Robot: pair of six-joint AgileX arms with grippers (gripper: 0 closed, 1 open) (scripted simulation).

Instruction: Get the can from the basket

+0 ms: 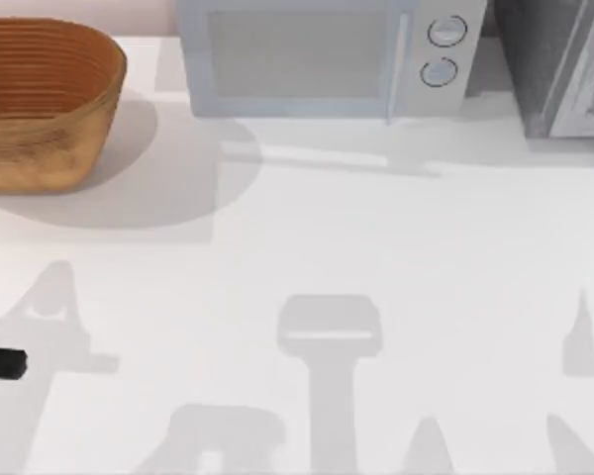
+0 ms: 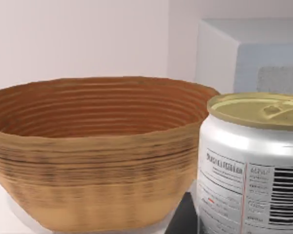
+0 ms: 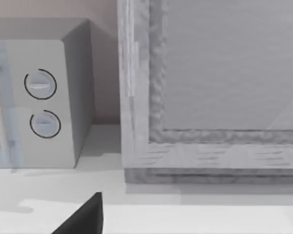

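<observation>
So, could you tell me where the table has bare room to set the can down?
The table lies bare in front of the microwave and right of the basket. It is crowded along the back edge.

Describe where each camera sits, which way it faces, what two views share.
Top view: above the table, looking down on the orange-brown woven wicker basket and pale grey boxy microwave; left gripper at left edge.
Left wrist view: low, facing the basket, beside a white cylindrical metal can; one dark finger shows.
Right wrist view: low, facing the microwave's dials and a grey cabinet; one dark finger.
All three share the microwave.
</observation>
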